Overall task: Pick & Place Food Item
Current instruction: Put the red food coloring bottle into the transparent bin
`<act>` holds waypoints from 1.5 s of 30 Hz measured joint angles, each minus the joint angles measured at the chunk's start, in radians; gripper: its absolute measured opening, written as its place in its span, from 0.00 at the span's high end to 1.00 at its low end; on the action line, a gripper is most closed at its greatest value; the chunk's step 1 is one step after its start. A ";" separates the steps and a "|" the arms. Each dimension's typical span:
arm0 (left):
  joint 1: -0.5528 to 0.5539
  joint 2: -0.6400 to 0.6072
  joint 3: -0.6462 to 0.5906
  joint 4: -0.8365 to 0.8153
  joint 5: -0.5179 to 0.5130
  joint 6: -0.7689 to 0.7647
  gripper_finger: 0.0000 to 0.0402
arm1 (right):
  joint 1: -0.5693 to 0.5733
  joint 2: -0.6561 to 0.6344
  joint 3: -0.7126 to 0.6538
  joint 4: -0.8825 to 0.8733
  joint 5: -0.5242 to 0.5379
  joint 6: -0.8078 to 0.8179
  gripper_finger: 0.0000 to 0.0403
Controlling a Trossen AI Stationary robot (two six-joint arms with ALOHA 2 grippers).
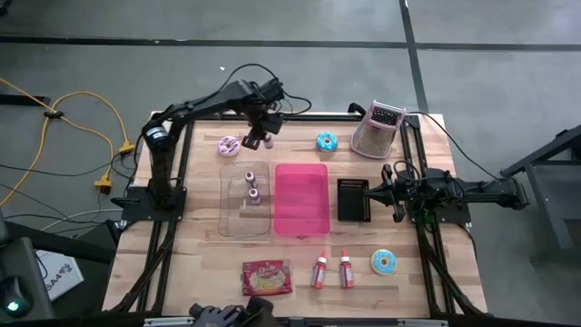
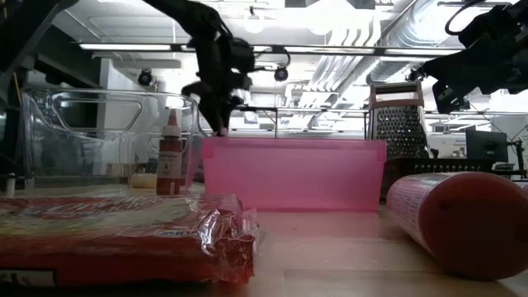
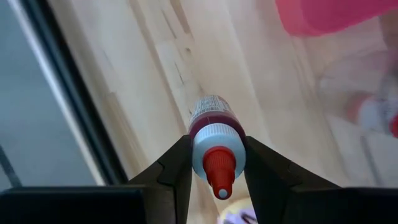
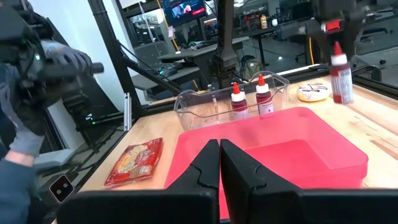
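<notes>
Your left gripper (image 3: 216,163) is pinching a red-capped bottle (image 3: 214,146) just below the cap, lifted at the table's far side, between the pink donut (image 1: 229,145) and the blue donut (image 1: 327,141). The hold is narrow, so the bottle could swing or slip when you carry it. It hangs upright, cap up. Your right gripper (image 4: 219,163) waits pressed together by the black tray.

I see wooden table (image 1: 200,263). Centre: clear bin (image 1: 234,213), pink bin (image 1: 301,199), black tray (image 1: 354,201). Far: two donuts, grater (image 1: 377,128). Near: snack packet (image 1: 267,277), two red bottles, donut.
</notes>
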 joint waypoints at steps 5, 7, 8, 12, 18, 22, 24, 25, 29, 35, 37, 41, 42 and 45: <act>-0.007 -0.089 0.002 -0.080 -0.044 -0.073 0.72 | 0.000 0.000 0.000 0.000 0.000 0.000 1.00; -0.012 -0.129 0.002 -0.104 -0.045 -0.075 0.72 | 0.000 0.000 0.000 0.000 0.000 0.000 1.00; -0.017 -0.152 0.002 -0.113 -0.049 -0.075 0.72 | 0.000 0.000 0.000 0.000 0.000 0.000 1.00; -0.045 -0.231 0.002 -0.152 -0.083 -0.091 0.72 | 0.000 0.000 0.000 0.000 0.000 0.000 1.00; -0.112 -0.307 0.002 -0.265 -0.096 -0.189 0.72 | 0.000 0.000 0.000 0.000 0.000 0.000 1.00; -0.182 -0.323 0.002 -0.336 -0.099 -0.240 0.72 | 0.000 0.000 0.000 0.000 0.000 0.000 1.00; -0.222 -0.328 0.002 -0.360 -0.108 -0.259 0.72 | 0.000 0.000 0.000 0.000 0.000 0.000 1.00; -0.242 -0.329 0.002 -0.373 -0.115 -0.275 0.72 | 0.000 0.000 0.000 0.000 0.000 0.000 1.00; -0.326 -0.329 0.002 -0.399 -0.127 -0.347 0.72 | 0.000 0.000 0.000 0.000 0.000 0.000 1.00; -0.461 -0.329 0.002 -0.413 -0.127 -0.498 0.72 | 0.000 0.000 0.000 0.000 0.000 0.000 1.00; -0.512 -0.329 0.002 -0.412 -0.128 -0.552 0.72 | 0.000 0.000 0.000 0.000 0.000 0.000 1.00; -0.612 -0.329 0.002 -0.412 -0.159 -0.670 0.72 | 0.000 0.000 0.000 0.000 0.000 0.000 1.00; -0.636 -0.329 0.002 -0.411 -0.167 -0.699 0.72 | 0.000 0.000 0.000 0.000 0.000 0.000 1.00; -0.699 -0.320 0.001 -0.410 -0.192 -0.779 0.72 | 0.000 0.000 0.000 0.000 0.000 0.000 1.00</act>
